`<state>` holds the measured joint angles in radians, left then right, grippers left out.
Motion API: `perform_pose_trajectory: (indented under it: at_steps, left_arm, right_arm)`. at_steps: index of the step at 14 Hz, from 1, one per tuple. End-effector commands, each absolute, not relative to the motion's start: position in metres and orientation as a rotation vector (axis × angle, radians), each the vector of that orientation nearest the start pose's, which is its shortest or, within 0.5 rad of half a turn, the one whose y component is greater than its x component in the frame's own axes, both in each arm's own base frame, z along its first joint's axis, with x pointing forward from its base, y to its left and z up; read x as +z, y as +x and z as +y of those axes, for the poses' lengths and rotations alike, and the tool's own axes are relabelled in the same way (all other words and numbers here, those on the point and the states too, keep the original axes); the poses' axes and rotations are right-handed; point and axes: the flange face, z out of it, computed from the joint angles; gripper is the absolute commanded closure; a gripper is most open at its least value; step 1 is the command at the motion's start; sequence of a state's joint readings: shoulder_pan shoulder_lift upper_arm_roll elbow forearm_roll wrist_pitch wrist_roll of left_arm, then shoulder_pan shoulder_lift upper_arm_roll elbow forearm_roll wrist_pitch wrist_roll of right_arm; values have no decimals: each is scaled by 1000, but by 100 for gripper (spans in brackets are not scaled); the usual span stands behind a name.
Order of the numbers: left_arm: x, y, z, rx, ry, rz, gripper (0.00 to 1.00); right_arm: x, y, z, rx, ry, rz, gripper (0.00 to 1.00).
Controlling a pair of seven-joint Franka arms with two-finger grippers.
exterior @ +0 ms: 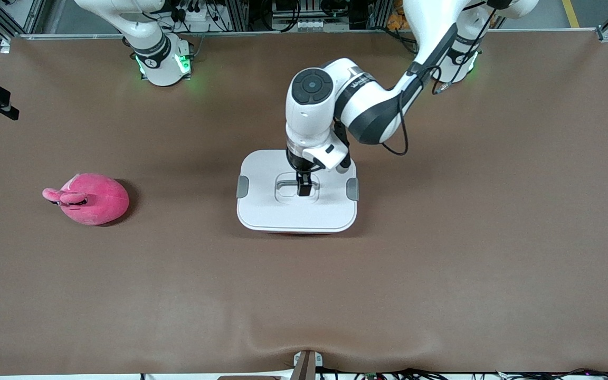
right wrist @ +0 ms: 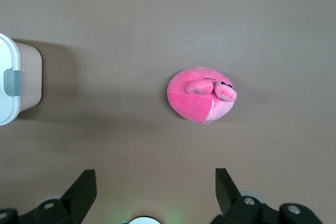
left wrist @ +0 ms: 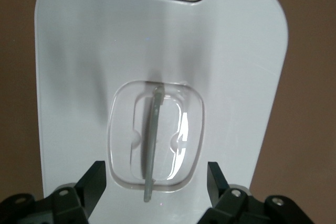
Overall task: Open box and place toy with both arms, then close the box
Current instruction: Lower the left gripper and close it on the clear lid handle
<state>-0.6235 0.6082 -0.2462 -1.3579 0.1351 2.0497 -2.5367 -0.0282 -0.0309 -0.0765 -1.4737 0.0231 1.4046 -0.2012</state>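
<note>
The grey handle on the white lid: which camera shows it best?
The left wrist view: the grey handle is near the middle of the picture, standing in its recess. In the front view the left tool partly hides it. The right wrist view misses it.

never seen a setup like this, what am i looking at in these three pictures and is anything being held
Two white robot arms are bolted at one edge of a brown table. The wide picture comes from a high camera facing them; the other two come from cameras on each arm's wrist, looking down past the black fingers.

On the table sits a box with its white lid on, and a pink plush toy lying toward the right arm's end.

The left gripper is down at the lid's handle, fingers on either side of it but not gripping it. The right gripper waits open, high above the table with the toy below it. Nothing is held.
</note>
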Motion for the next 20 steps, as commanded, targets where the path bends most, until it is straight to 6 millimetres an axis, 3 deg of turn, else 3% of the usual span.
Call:
perform_pose_trajectory:
  at_steps: [1,10,20]
  left_arm:
    - [377,513,-537,-36,1999,2254,17]
    - [357,501,-552,0,2055,2210,21]
    - [348,502,-550,13,2070,2215,39]
  right_arm:
    - [675,524,-54,56,-3108,-130,0]
    - [675,524,-54,56,-3107,-125,0]
    - [669,526,-57,72,-3107,-122,0]
